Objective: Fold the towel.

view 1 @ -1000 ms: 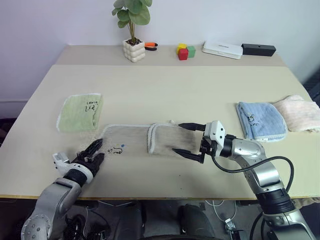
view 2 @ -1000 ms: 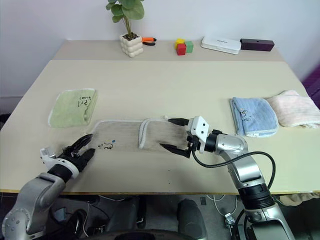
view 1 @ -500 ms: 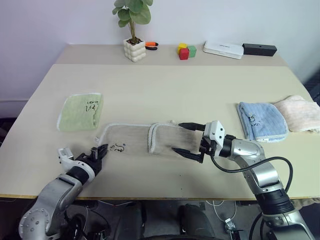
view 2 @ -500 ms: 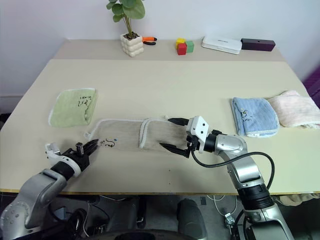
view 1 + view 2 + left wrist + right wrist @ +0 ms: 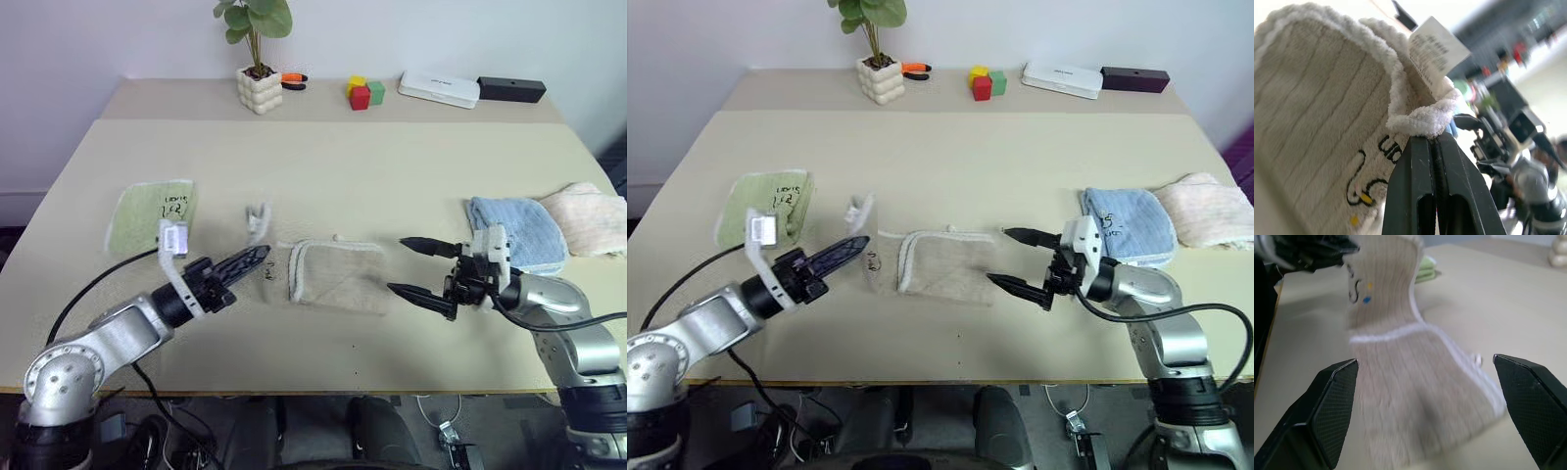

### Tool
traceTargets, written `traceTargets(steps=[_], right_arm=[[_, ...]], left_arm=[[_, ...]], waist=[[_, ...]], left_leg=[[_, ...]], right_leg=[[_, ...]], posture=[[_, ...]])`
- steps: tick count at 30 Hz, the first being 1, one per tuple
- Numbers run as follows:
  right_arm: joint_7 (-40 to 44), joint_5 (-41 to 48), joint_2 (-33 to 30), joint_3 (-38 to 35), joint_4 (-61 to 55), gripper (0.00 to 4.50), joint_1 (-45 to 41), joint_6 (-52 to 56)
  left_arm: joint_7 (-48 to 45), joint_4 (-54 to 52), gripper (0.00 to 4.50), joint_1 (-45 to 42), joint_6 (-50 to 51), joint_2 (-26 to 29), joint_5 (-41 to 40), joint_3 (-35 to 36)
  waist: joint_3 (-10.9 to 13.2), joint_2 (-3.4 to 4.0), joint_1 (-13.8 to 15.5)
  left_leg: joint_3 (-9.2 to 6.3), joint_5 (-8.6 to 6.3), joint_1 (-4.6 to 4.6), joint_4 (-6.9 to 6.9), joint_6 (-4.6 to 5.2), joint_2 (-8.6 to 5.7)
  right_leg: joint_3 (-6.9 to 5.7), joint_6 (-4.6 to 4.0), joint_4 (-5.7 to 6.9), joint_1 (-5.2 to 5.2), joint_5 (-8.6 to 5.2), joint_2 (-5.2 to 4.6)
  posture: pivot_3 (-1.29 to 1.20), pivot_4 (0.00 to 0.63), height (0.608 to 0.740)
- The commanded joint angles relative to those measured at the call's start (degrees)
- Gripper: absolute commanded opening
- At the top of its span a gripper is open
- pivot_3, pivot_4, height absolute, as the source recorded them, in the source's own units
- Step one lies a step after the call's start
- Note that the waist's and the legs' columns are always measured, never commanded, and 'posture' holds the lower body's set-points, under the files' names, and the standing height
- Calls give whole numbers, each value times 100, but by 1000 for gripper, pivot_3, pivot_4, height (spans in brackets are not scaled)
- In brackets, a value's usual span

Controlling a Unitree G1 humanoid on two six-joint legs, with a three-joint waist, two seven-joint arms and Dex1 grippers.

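Left gripper [image 5: 257,257] is pinching the towel [image 5: 338,276] by its white-edged corner, lifting it off the table [image 5: 392,166]. Right gripper [image 5: 413,266], at the towel's 3 o'clock, is hovering with fingers spread.

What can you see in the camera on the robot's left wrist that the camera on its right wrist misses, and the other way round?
The left wrist view alone shows the left gripper shut on the towel's white edge, just below a small printed label, with the right gripper in the background. The right wrist view alone shows the right gripper open and apart from the cloth, the towel's folded half lying flat on the table, and a pale green towel behind. Both show the beige towel and its dark stitched mark.
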Motion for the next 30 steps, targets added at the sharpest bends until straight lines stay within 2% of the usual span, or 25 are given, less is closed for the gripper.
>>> traceTargets(steps=[1, 6, 8, 13, 22, 30], right_arm=[[179, 97, -225, -387, -149, 4500, 194, -134], [62, 97, -271, -553, -132, 4500, 165, -115], [-36, 87, -243, -624, -171, 4500, 208, -119], [-162, 74, -206, -702, -408, 4500, 501, -134], [-388, 60, -152, -740, -600, 4500, 720, -152], [-509, 22, -134, -693, -623, 4500, 727, -173]], left_arm=[[-794, 377, 39, -631, 30, -92, 818, -626], [-1784, 775, 39, -1171, 99, -162, 1716, -1400], [-2253, 1075, 39, -1472, -63, -348, 2218, -1807], [-2831, 1617, 39, -1938, -95, -895, 2886, -2325], [-3247, 2454, 39, -2185, -296, -1748, 3807, -2606], [-3438, 2600, 39, -2206, -284, -2113, 4395, -2879]], waist=[[3, -3, 46], [7, -7, 37], [8, -8, 65], [12, -15, 92], [13, -15, 93], [13, -17, 89]], left_leg=[[7, 0, -1, 9, 1, 2], [3, 0, -2, 34, 0, 14], [-9, 3, -1, 38, -6, 16], [-28, 11, -4, 45, -15, 16], [-44, 15, -3, 43, -22, 21], [-48, 16, -3, 47, -22, 19]], right_leg=[[-2, 2, 1, -1, 1, 7], [4, 43, 9, 2, 20, 27], [5, 54, 10, 3, 26, 37], [5, 60, 12, 9, 29, 46], [6, 91, 36, -3, 41, 60], [7, 92, 39, 1, 41, 60]], posture=[[0, 150, 740], [0, 150, 740], [0, 150, 740], [0, 150, 740], [0, 150, 740], [0, 150, 740]])
